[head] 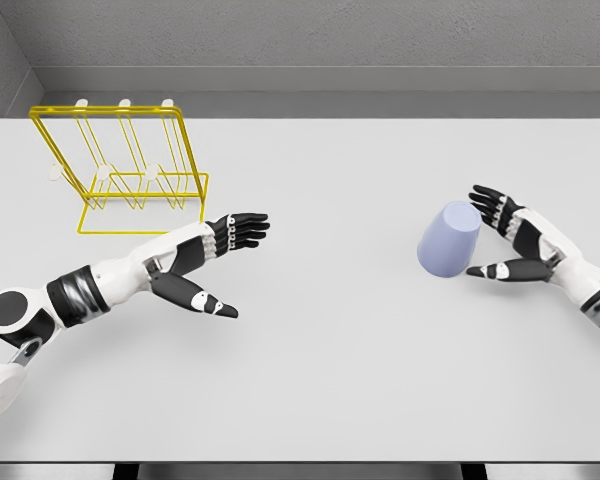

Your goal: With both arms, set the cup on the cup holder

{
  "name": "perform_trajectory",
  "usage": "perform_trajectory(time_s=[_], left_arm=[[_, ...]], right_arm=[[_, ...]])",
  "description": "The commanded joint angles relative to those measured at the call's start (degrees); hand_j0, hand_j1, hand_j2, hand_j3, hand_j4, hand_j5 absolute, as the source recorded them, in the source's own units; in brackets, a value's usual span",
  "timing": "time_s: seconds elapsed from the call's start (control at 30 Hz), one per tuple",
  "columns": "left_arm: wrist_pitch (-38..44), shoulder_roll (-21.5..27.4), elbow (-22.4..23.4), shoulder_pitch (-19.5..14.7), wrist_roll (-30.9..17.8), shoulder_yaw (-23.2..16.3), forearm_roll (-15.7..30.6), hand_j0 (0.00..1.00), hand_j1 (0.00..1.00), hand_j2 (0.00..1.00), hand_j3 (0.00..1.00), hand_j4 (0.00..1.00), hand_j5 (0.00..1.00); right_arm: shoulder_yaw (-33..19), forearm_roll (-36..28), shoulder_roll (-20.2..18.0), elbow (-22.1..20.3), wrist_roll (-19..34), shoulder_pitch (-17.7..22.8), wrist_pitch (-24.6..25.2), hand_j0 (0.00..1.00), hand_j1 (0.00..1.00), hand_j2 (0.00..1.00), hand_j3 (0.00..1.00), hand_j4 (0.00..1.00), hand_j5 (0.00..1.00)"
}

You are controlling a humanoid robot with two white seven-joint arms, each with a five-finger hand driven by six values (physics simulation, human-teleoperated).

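Note:
A pale lavender cup (449, 240) sits upside down and slightly tilted on the white table, right of centre. My right hand (493, 236) is open right beside it, fingers behind the cup's right side and thumb (500, 270) at its lower right; contact is not clear. The yellow wire cup holder (120, 170) with white-tipped pegs stands at the back left. My left hand (230, 262) hovers open over the table, just in front and to the right of the holder, holding nothing.
The table's far edge (300, 119) meets a grey wall, and the near edge runs along the bottom of the view. A wide stretch of bare tabletop (330, 300) lies between the two hands.

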Motion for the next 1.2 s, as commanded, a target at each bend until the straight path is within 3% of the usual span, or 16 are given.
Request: perform_trajectory(time_s=[0.0,0.77,1.17], left_arm=[[0.0,0.1,0.0,0.0,0.0,-0.1,0.3,1.00,1.00,1.00,1.00,1.00,1.00],[-0.1,0.0,-0.1,0.0,-0.1,-0.1,0.3,1.00,1.00,1.00,1.00,1.00,1.00],[-0.1,-0.1,0.0,-0.1,-0.1,-0.1,0.2,1.00,1.00,1.00,1.00,1.00,1.00]], right_arm=[[0.2,0.0,0.8,-0.1,0.0,0.0,0.0,1.00,1.00,1.00,1.00,1.00,1.00],[1.7,0.6,3.1,-0.5,0.1,-1.0,0.2,0.96,0.96,0.96,0.96,0.96,0.96],[2.1,0.7,4.2,-0.5,0.0,-1.8,0.2,0.88,0.88,0.88,0.88,0.88,0.88]])
